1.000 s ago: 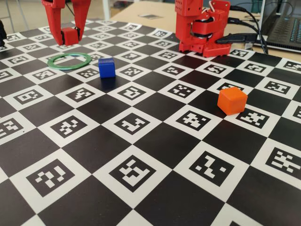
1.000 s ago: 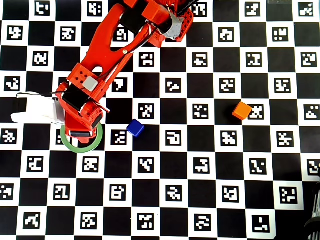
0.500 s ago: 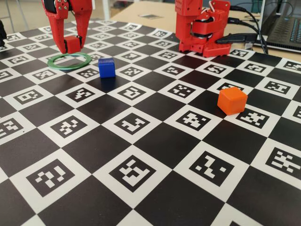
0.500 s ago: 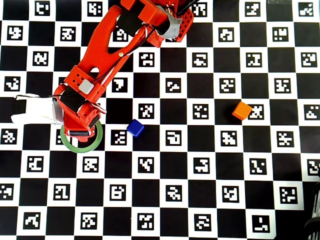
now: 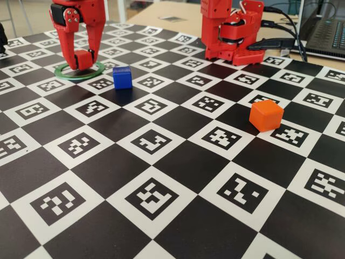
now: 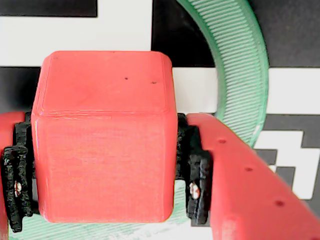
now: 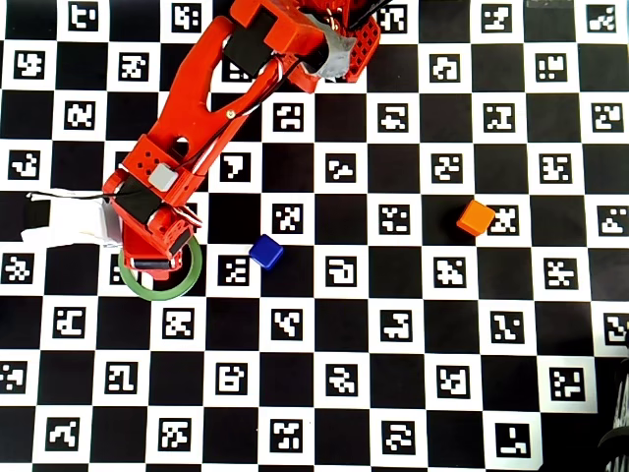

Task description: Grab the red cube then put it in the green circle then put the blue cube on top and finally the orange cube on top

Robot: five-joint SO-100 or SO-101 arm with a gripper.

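A checkered worktop (image 7: 393, 324) printed with black-and-white marker squares fills the overhead view. A red arm (image 7: 211, 93) reaches from the top edge toward the left edge. Its end effector (image 5: 82, 59) is clamped on the red cube (image 6: 102, 135), held inside the green ring (image 7: 194, 273) near the left edge. The blue cube (image 7: 265, 252) sits just right of the ring. The orange cube (image 7: 476, 217) lies well apart, toward the right edge.

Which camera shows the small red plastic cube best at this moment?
The wrist view: the small red plastic cube fills it, clamped by the gripper. The fixed view shows most of its near side over the green ring; overhead, the arm hides it.
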